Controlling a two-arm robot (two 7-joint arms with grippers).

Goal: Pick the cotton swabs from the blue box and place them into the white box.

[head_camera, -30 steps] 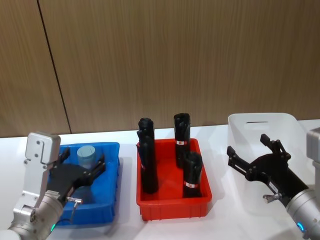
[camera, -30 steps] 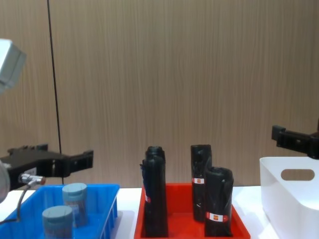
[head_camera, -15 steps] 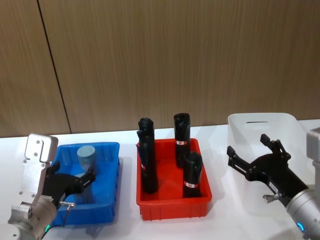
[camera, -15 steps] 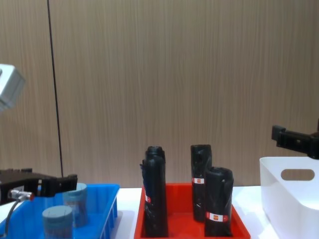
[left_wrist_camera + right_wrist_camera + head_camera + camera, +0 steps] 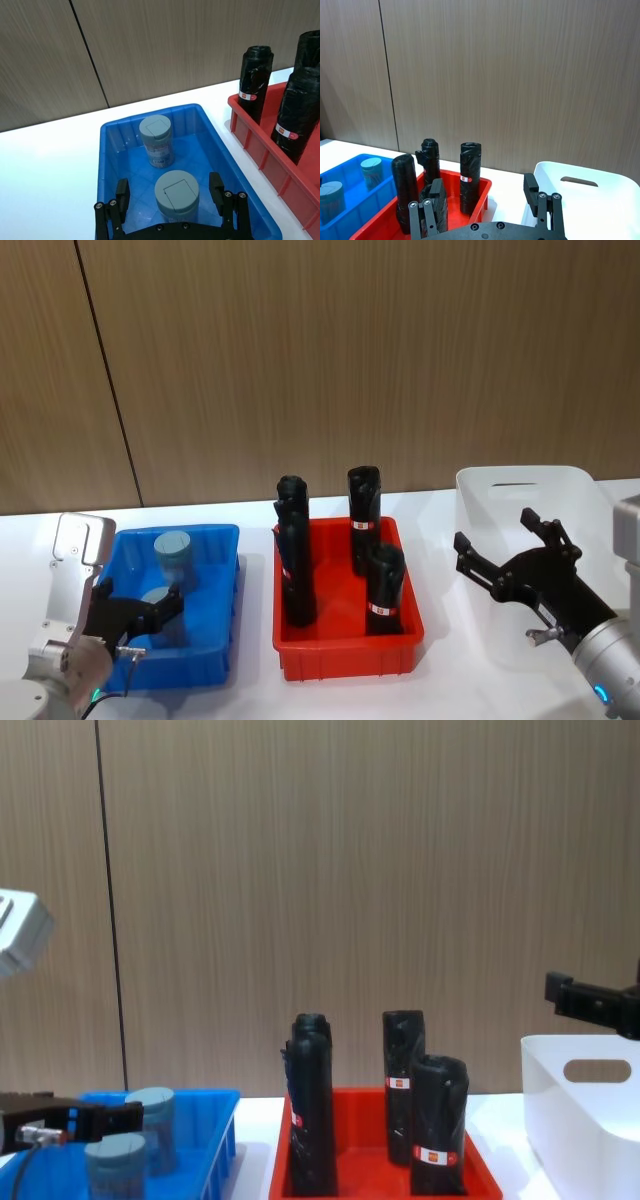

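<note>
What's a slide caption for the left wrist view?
Left gripper, fingers open, poised at the nearer grey-lidded clear plastic swab jar in the shallow blue bin; second jar behind.

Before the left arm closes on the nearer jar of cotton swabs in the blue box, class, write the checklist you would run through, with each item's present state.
1. Is the left gripper open: ok, fingers apart.
2. Is the nearer jar centred between those fingers: ok in the left wrist view.
3. Is the nearer jar upright, lid on: ok.
4. Does the farther jar stand apart from it in the blue box: ok.
5. Are the fingers low enough around the jar: cannot tell.
6. Is the white box free: cannot tell; the open right gripper hangs by it.
</note>
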